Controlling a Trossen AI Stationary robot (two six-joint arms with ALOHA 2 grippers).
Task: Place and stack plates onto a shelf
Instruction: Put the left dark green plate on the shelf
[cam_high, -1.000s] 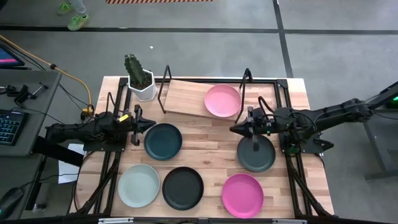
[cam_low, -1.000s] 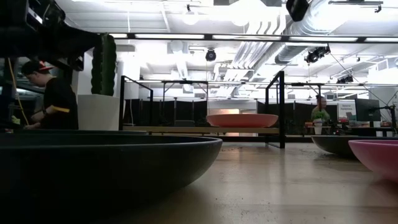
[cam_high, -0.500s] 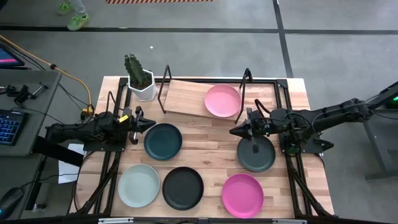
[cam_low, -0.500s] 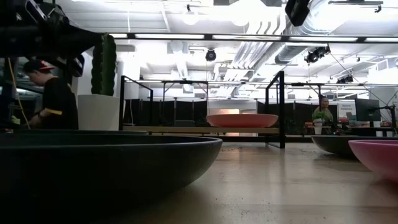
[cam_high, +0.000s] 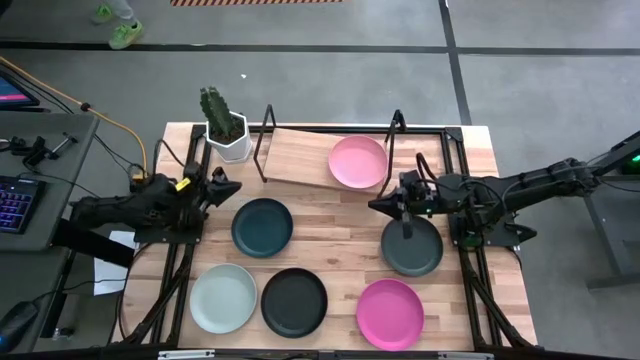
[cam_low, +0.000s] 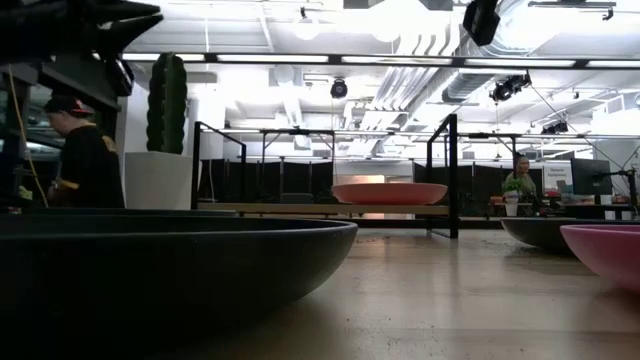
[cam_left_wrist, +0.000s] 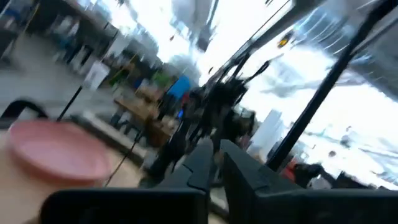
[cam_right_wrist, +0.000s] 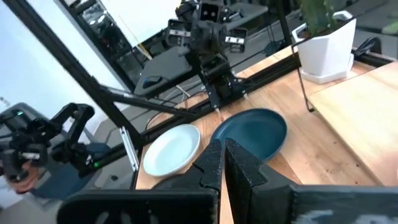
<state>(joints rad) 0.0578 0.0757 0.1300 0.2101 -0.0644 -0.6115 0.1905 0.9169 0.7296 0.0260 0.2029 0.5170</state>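
Observation:
Light pink plate (cam_high: 357, 162) lies on the right half of the shelf (cam_high: 300, 157); it also shows as pink plate (cam_low: 390, 192) and pink plate (cam_left_wrist: 56, 149). On the table rest the dark teal plate (cam_high: 262, 227), dark grey plate (cam_high: 411, 247), mint-white plate (cam_high: 223, 298), black plate (cam_high: 293, 302) and magenta plate (cam_high: 389, 314). My left gripper (cam_high: 228, 188) hovers slightly open just off the teal plate's far-left rim. My right gripper (cam_high: 377, 206) is shut above the table, between the shelf's near edge and the grey plate. Its wrist view shows its fingers (cam_right_wrist: 211, 163), the teal plate (cam_right_wrist: 252, 130) and the mint plate (cam_right_wrist: 173, 148).
A potted cactus (cam_high: 225, 125) in a white pot stands at the shelf's left end, close to my left gripper. The shelf's black wire uprights (cam_high: 397, 125) rise at both ends. Bare wood lies on the shelf's left half and between the plates. A person (cam_low: 85, 160) stands beyond the table.
My left gripper has drawn back from the teal plate toward the table's far-left, risen and tipped upward, starting to open. The plates have kept their places.

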